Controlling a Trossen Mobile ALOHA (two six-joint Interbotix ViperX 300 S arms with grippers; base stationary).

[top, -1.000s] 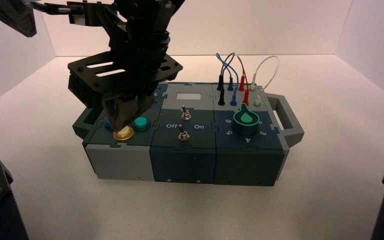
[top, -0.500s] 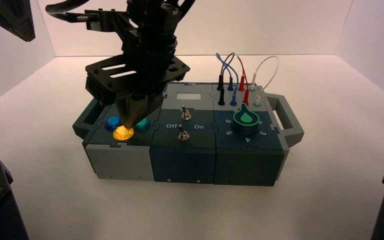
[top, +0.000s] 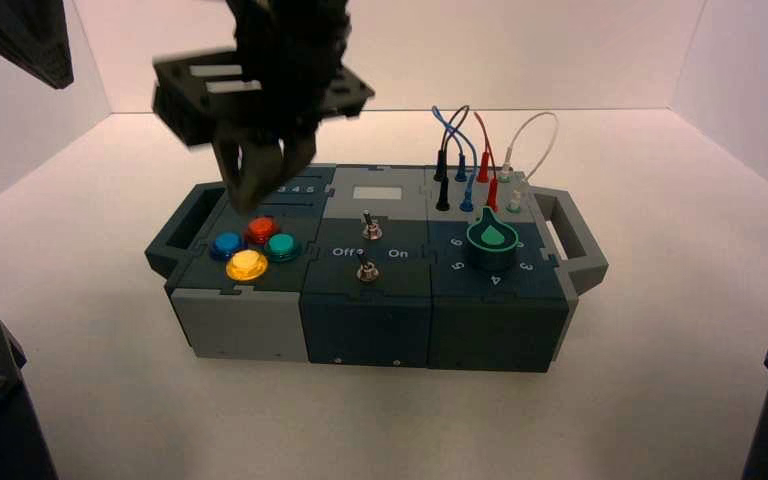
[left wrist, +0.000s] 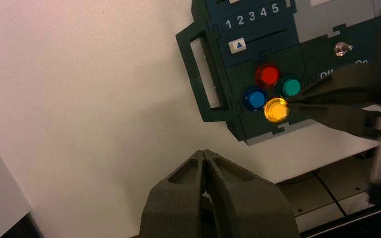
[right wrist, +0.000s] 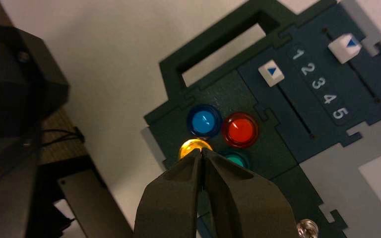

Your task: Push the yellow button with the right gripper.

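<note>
The end effector [top: 250, 207], tips together, has just risen off the yellow button [top: 246, 265], now uncovered and lit at the box's [top: 365, 330] near-left corner; the press looks done.

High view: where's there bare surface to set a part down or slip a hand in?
Bare: table in front of the box's front face, and right of its right handle toward the side wall. Crowded: above the four buttons, under the right gripper, and the upright wires at the far right corner.
</note>
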